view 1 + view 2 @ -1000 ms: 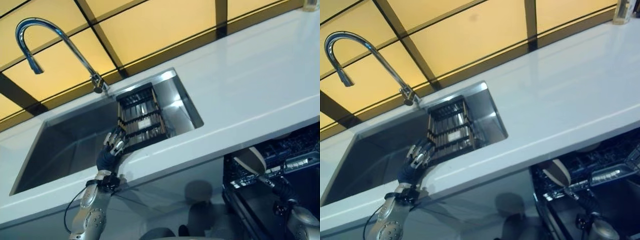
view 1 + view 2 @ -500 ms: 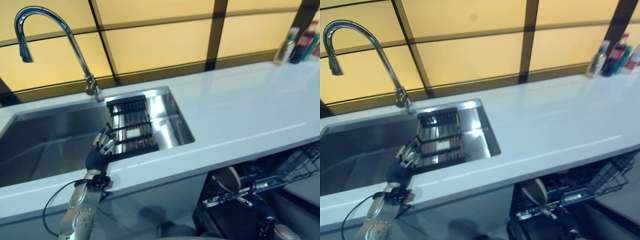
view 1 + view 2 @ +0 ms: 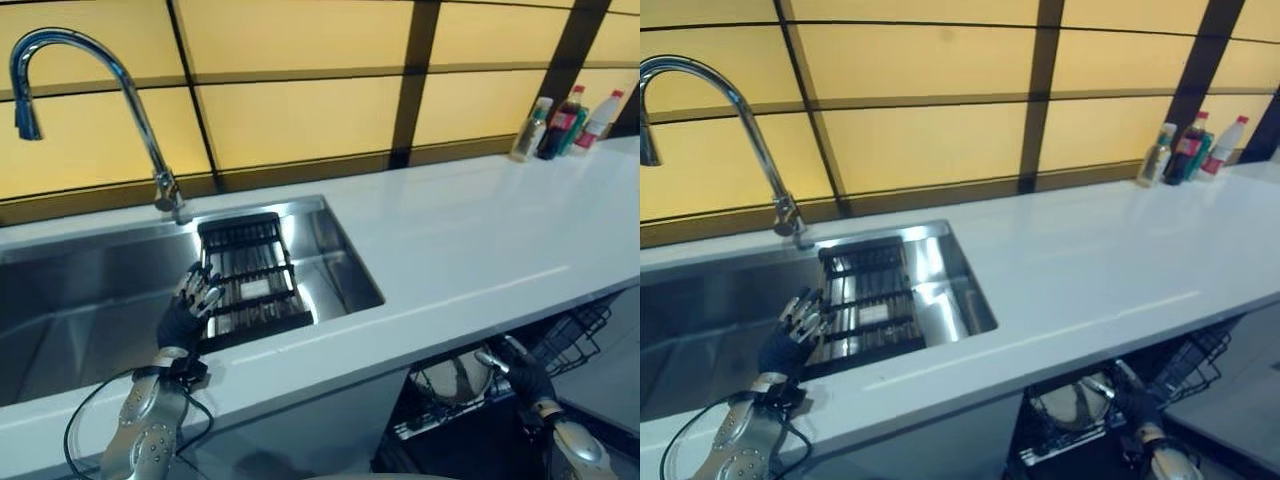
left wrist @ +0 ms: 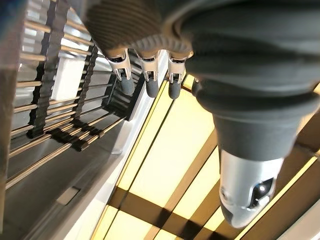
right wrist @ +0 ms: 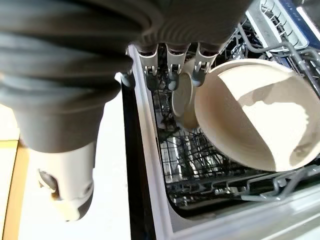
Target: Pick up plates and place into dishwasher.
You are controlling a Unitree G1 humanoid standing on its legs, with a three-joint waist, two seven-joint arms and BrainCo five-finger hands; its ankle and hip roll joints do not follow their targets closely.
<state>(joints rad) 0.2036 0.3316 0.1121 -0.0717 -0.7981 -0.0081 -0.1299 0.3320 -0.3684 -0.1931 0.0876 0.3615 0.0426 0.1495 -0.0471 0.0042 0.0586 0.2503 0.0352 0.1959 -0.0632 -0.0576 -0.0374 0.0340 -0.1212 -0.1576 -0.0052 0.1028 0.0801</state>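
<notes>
Our right hand [image 5: 175,60] hangs over the open dishwasher rack [image 5: 210,185] below the front edge of the counter [image 3: 470,240]. Its fingers [image 5: 171,67] reach out straight and relaxed, gripping nothing. Just beyond them a cream plate [image 5: 255,115] stands on edge in the rack, round, shallow and smooth, leaning a little between the wire prongs. We judge it is already set there, since the tines hold it upright without help. A second, smaller dish [image 5: 182,102] sits edge-on behind it, close to our fingertips.

Our left hand [image 3: 185,310] rests at the front rim of the steel sink [image 3: 90,290], fingers loosely spread over a dark slatted drying rack [image 3: 250,280] at the sink's right end. It holds nothing. The rack's thin metal bars look bare of plates. The sink walls are polished and reflective, and the curved chrome tap [image 3: 100,90] rises from its back edge. A few bottles [image 3: 560,125] stand at the counter's far right corner.
</notes>
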